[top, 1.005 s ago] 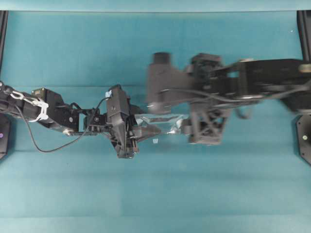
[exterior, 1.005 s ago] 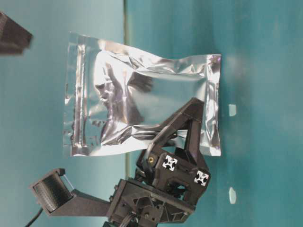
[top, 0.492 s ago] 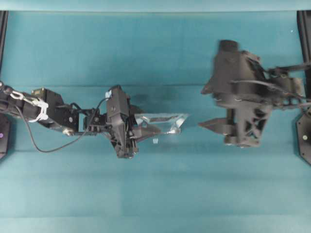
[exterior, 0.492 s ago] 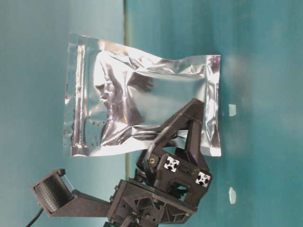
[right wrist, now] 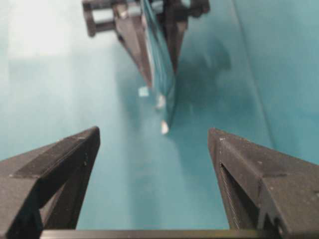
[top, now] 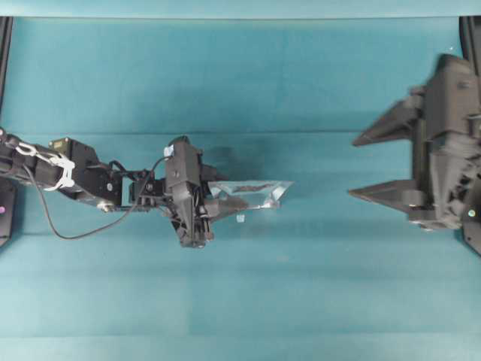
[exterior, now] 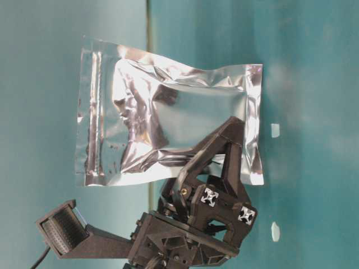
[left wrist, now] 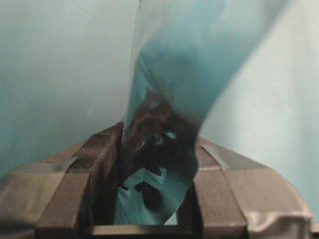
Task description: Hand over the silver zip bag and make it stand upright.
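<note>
Light falls evenly and fairly bright on my teal counter [top: 248,286], with only soft shadows beside my left tool [top: 225,201] and the silver zip bag [exterior: 168,134]. The foil throws white glare along its creases. My right tool [top: 376,167] smears at the right edge from above. My left wrist view is soft and out of focus close in.

A robotics lab bench; a plain teal table [top: 301,286] fills every view; two black robot arms [top: 83,177] with exposed cables [top: 52,222] face each other.
</note>
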